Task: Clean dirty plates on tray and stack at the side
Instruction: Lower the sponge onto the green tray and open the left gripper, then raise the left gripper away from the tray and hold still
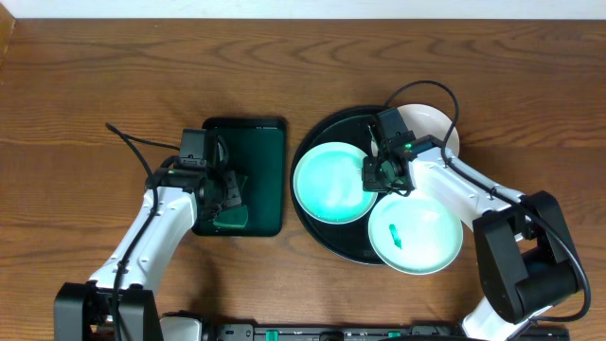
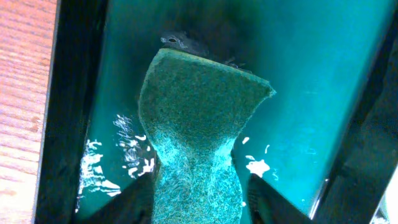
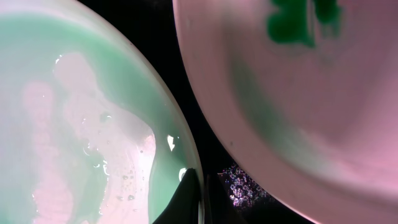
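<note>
Sponge [image 2: 199, 124] between left fingers [image 2: 261, 210], grip unclear, right fingers [image 3: 180, 202] pinching mint plate [image 3: 93, 93] rim, beside smeared plate [image 3: 298, 124]

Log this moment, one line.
left gripper: sponge between jaws, over green tray | right gripper: shut at mint plate rim | black tray: smeared plate uncleaned

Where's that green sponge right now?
The sponge sits left in the overhead view, in the dark green tray beside the black tray, between the fingers of the left hand.

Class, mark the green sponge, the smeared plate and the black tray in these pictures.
green sponge [image 2: 199, 118]: left wrist view, middle of its rough face.
smeared plate [image 1: 421, 232]: overhead view, its centre.
black tray [image 1: 341, 239]: overhead view, bare floor.
</note>
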You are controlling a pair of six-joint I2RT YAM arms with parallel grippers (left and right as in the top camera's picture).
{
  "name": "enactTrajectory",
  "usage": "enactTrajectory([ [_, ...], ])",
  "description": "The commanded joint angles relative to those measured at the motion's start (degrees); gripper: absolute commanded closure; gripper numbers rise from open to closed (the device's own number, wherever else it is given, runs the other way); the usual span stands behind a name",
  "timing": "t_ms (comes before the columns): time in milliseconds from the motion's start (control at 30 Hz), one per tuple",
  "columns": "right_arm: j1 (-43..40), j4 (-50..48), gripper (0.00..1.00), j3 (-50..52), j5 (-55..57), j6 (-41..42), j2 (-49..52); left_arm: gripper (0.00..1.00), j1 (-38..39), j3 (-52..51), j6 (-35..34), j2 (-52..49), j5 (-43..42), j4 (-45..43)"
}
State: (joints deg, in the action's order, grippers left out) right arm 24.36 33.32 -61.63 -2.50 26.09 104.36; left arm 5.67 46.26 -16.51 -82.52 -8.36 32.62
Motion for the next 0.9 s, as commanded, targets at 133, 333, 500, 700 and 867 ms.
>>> enactTrajectory([
  [133, 0.9, -0.3, 0.99, 0.4, -0.7, -0.5, -0.9, 0.41, -0.1, -0.2, 0.4, -0.1, 0.0, -0.7],
  [333, 0.9, -0.3, 0.99, 0.4, -0.7, -0.5, -0.9, 0.39, -0.2, 4.0, 0.3, 0.9, 0.0, -0.7],
  [500, 0.9, -0.3, 0.99, 0.4, -0.7, -0.5, -0.9, 0.35, -0.5, 8.7, 0.4, 3.6, 0.3, -0.9],
  [700, 0.9, -0.3, 0.99, 0.4, -0.7, -0.5, -0.9, 0.28, -3.1, 11.1, 0.4, 7.3, 9.7, -1.1],
  [867, 0.9, -0.3, 0.99, 0.4, -0.7, -0.5, -0.9, 0.26, -6.3, 11.1, 0.4, 8.5, 16.4, -0.4],
])
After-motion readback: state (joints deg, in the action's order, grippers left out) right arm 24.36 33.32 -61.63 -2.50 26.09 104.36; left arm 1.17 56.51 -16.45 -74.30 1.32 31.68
